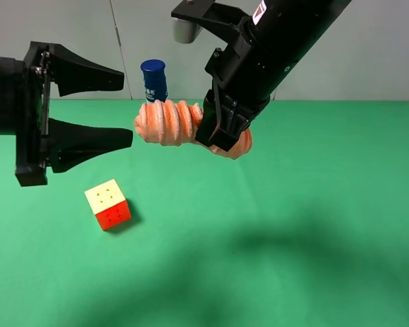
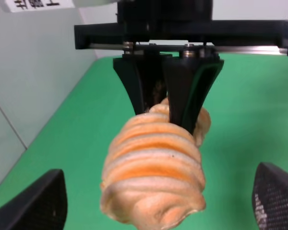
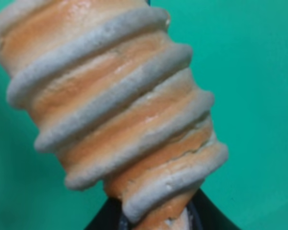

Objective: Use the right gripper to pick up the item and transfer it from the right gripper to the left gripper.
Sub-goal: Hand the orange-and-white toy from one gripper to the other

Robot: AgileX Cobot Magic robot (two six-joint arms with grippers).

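The item (image 1: 169,121) is an orange-pink ribbed roll held level in the air above the green table. My right gripper (image 1: 221,129) is shut on the roll's right part; its left end sticks out free. The roll fills the right wrist view (image 3: 120,110). My left gripper (image 1: 126,109) is open, its two black pointed fingers one above the other, just left of the roll's free end and not touching it. In the left wrist view the roll (image 2: 153,177) points toward the camera, the right gripper's fingers (image 2: 189,91) clamp it behind, and my own fingertips (image 2: 36,203) stand apart on either side.
A yellow and red puzzle cube (image 1: 108,204) lies on the green table (image 1: 293,238) below the left gripper. A dark blue bottle with a blue cap (image 1: 154,80) stands at the back, behind the roll. A pale wall runs behind the table.
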